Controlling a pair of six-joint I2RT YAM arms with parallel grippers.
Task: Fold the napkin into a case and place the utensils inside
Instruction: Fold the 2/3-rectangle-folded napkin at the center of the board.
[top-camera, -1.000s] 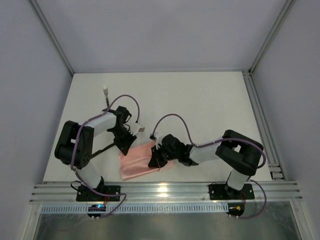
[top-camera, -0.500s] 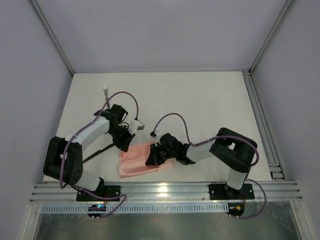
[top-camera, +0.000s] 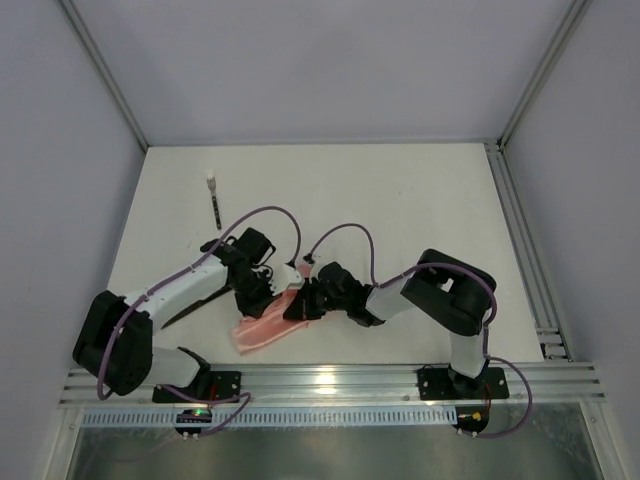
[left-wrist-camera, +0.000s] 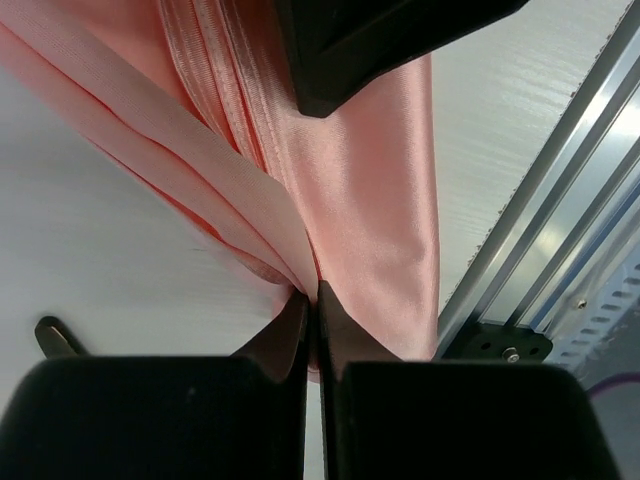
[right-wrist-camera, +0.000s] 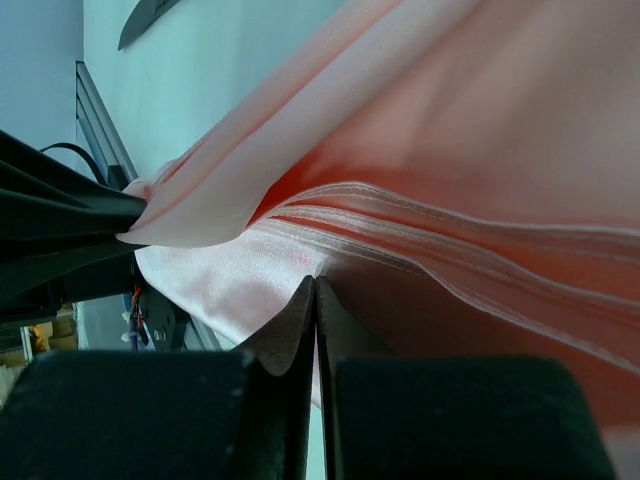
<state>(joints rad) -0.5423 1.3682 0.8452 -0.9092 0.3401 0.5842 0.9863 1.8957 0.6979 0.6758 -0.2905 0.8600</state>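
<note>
The salmon-pink napkin (top-camera: 257, 331) lies bunched into a narrow folded strip near the table's front edge, between my two grippers. My left gripper (top-camera: 276, 293) is shut on a fold of the napkin (left-wrist-camera: 380, 200). My right gripper (top-camera: 299, 305) is shut on another layer of the napkin (right-wrist-camera: 480, 130), close beside the left one. One black utensil (top-camera: 216, 207) with a white tip lies at the back left. A second dark utensil (top-camera: 186, 310) shows partly beside the left arm; its tip (left-wrist-camera: 56, 335) shows in the left wrist view.
An aluminium rail (top-camera: 330, 385) runs along the front edge, close to the napkin, and shows in the left wrist view (left-wrist-camera: 540, 250). Another rail (top-camera: 520, 240) runs down the right side. Grey walls enclose the table.
Both grippers have moved closer together with the napkin in them. The napkin has gone from a broad flat sheet to a narrow bunched strip. The left arm has lifted its gripper a little.
</note>
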